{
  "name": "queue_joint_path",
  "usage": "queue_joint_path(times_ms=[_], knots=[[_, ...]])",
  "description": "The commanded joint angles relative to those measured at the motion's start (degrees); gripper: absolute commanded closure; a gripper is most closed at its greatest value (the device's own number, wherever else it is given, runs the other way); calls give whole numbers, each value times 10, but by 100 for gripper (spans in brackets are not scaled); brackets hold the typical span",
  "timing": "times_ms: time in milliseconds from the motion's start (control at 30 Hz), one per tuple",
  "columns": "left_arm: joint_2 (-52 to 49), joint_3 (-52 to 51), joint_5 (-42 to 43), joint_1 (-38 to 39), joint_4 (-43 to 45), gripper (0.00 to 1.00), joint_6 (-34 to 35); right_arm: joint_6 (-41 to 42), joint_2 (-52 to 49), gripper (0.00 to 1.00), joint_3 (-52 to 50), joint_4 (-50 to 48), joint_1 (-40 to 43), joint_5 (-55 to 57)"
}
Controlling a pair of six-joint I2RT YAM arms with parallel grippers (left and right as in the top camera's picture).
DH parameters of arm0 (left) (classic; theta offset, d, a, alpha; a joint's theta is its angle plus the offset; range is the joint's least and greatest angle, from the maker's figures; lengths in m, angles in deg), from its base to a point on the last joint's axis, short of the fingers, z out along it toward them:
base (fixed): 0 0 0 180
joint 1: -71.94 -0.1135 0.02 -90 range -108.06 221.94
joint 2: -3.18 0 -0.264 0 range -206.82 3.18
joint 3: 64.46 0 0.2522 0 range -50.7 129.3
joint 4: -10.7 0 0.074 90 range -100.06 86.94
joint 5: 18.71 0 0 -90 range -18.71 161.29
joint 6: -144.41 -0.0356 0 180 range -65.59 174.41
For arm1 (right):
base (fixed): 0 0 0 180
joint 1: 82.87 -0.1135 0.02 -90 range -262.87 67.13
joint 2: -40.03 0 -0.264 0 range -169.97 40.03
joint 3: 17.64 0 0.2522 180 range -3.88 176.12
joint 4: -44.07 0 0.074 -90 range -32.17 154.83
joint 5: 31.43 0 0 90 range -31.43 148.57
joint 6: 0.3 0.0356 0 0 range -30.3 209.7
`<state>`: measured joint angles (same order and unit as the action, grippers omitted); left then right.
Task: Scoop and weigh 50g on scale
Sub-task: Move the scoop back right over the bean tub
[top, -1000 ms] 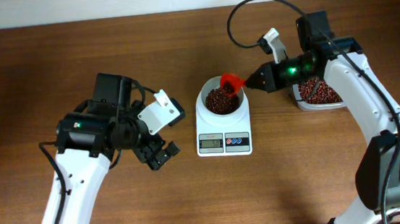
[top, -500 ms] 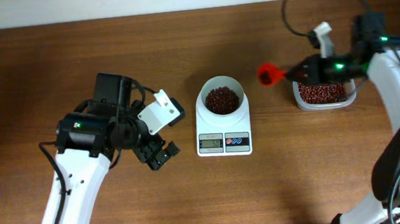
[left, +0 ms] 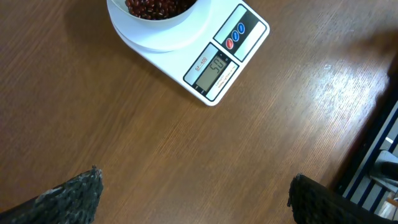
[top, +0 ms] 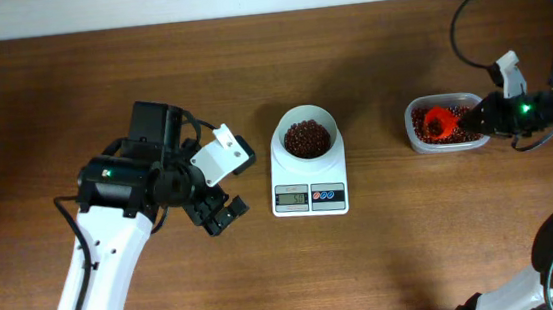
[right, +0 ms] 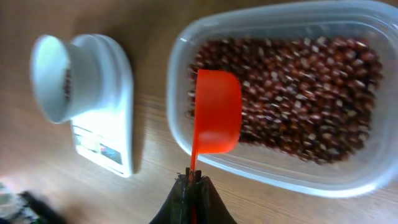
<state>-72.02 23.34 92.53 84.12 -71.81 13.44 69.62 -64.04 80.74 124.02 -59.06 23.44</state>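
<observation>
The white scale (top: 309, 177) stands mid-table with a white bowl (top: 306, 137) of dark red-brown beans on top; the scale (left: 211, 53) also fills the top of the left wrist view, its display lit. My right gripper (right: 194, 182) is shut on the thin handle of an orange scoop (right: 216, 112), whose cup hangs over the beans (right: 298, 93) in a clear tub (top: 445, 125) at the right. That same orange scoop (top: 440, 124) shows above the tub from overhead. My left gripper (top: 223, 212) hangs open over bare wood left of the scale, fingers (left: 71, 196) wide apart, holding nothing.
The clear rectangular tub (right: 205, 155) lies right of the scale, with a gap of bare wood between them. A black cable (top: 465, 18) loops above the right arm. The table's edge and dark floor show at the right of the left wrist view.
My right gripper carried the orange scoop rightwards, from over the scale's bowl to above the tub of beans. The left arm stayed still.
</observation>
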Motion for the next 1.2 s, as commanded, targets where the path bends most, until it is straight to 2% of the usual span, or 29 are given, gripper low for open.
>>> queue_joint_path(times_ms=[0, 100, 300, 500, 933, 1067, 1167], knots=[[10, -2, 8, -2, 1, 1, -5, 39, 17, 96, 15, -9, -25, 99], [10, -2, 8, -2, 1, 1, -5, 46, 18, 96, 22, -22, -54, 133], [10, -2, 8, -2, 1, 1, -5, 113, 18, 96, 49, -25, -118, 273], [10, -2, 8, -2, 1, 1, -5, 123, 18, 96, 61, -25, -165, 400], [10, -2, 8, -2, 1, 1, -5, 122, 18, 96, 66, -30, -167, 476], [10, -2, 8, -2, 1, 1, -5, 122, 19, 96, 117, -27, -167, 476], [10, -2, 8, -2, 1, 1, -5, 84, 19, 96, 171, 2, -167, 477]])
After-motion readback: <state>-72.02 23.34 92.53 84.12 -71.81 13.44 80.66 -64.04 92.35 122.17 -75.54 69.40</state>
